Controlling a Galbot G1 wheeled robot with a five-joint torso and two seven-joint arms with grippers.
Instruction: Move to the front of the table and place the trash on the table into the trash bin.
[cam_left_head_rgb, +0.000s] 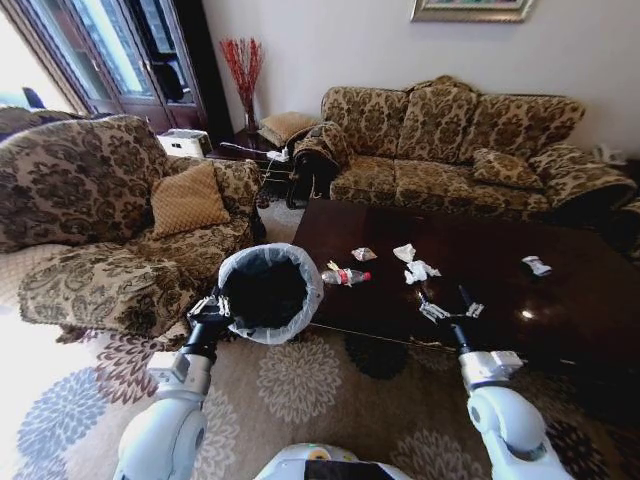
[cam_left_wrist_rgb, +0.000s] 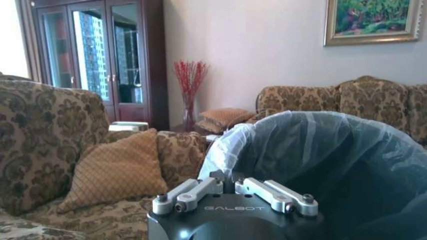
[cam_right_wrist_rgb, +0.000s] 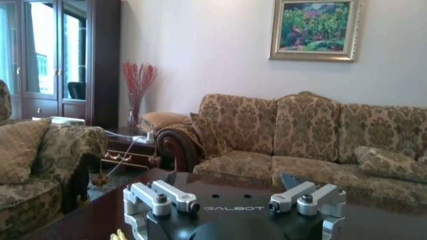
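The dark glossy table stands ahead on the right. On it lie a crushed clear bottle with a red label, a small wrapper, crumpled white tissues and another wrapper. My right gripper hovers open over the table's front edge, just short of the tissues, with nothing in it. The black trash bin with its pale bag liner is held up beside the table's left corner. My left gripper is shut on its rim; in the left wrist view the fingers meet at the liner.
A patterned armchair with a tan cushion stands close on the left. A matching sofa runs behind the table. A floral rug covers the floor under me. A side table with a red-twig vase sits in the far corner.
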